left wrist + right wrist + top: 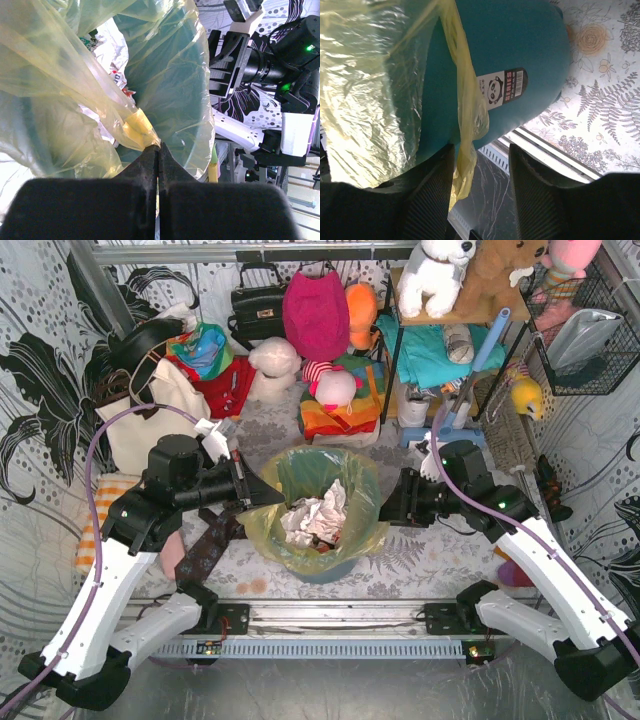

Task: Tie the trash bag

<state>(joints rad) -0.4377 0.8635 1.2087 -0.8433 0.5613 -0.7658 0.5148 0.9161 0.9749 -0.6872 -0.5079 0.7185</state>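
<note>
The yellow-green trash bag (318,492) lines the teal round bin (327,568) at the table's middle, with crumpled white paper (314,518) inside. My left gripper (272,498) is at the bag's left rim, shut on a bunched yellow strip of the bag (139,126); the left wrist view shows the jaws (159,147) pressed together on it. My right gripper (384,506) is at the bag's right rim, open. In the right wrist view a hanging yellow flap of the bag (466,131) lies against the left finger (431,189), between the open fingers, in front of the bin's wall (520,45).
A white tote bag (150,410), handbags, plush toys and cloths crowd the back. A shelf rack (450,350) stands at the back right, a wire basket (585,335) at the far right. An orange striped cloth (95,525) lies at the left. A metal rail (330,615) runs along the near edge.
</note>
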